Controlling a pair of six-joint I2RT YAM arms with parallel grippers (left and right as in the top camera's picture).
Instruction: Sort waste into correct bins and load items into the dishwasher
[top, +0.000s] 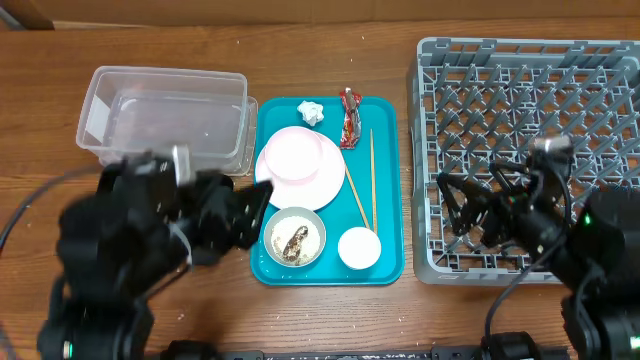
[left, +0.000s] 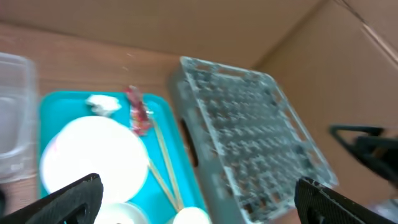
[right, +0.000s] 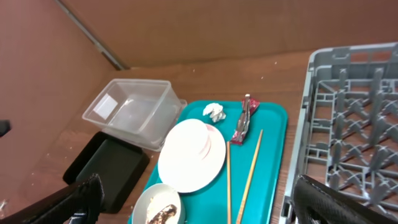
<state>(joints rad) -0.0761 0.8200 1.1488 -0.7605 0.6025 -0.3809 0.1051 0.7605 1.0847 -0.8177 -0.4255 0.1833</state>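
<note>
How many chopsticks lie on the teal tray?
2, both on the teal tray. One chopstick lies slanted beside the pink plate; the other chopstick lies straight, nearer the grey dish rack. None appears hidden.

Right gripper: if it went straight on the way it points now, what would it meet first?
Probably the brown wall behind the table; nothing shows in between, though depth is hard to judge.

Pink plate (top: 300, 165) flat; tissue (top: 311, 112) + red wrapper (top: 349, 117) behind, chopsticks (top: 365, 185) on R
</note>
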